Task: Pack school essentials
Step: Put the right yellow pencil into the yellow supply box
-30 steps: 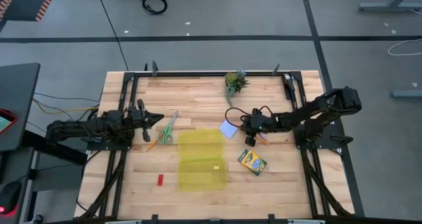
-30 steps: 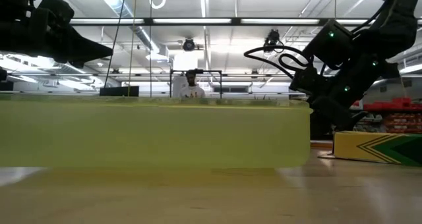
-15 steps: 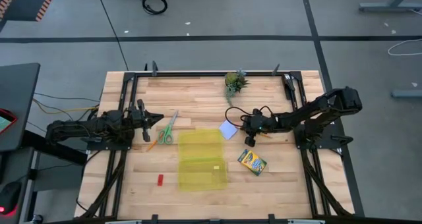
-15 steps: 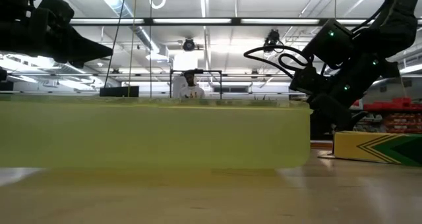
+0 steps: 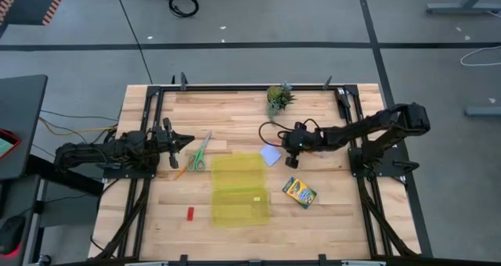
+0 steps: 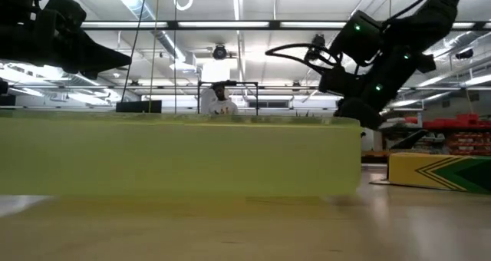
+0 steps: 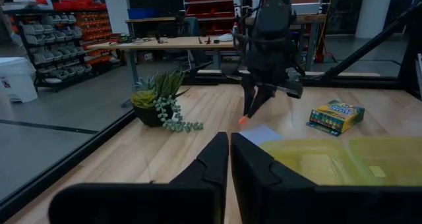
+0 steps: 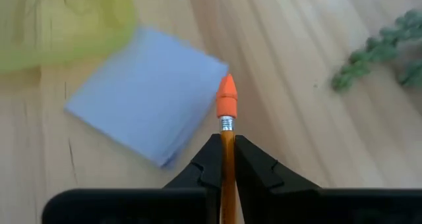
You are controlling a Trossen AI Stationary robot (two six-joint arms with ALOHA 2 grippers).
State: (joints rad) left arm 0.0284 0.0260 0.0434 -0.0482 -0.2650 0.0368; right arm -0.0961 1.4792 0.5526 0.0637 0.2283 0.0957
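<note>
my right pincer (image 8: 224, 159) clenched on orange pencil (image 8: 227, 118), above blue note pad (image 8: 148, 92) beside yellow case (image 5: 239, 189) | my left pincer (image 7: 229, 161) closed empty, near scissors (image 5: 199, 152) at surface (image 5: 235, 117) edge

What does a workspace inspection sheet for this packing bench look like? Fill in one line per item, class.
Surface: wooden table, dark frame.
Job's things: scissors, note pad, crayon box, red block lie loose; pencil held; yellow case, open, to pack into.
Clutter: plant.
End effectors: right end effector shut on pencil, over the pad; left end effector shut, empty.
Cables: loop at right wrist.
Surroundings: shelving, a person behind.
</note>
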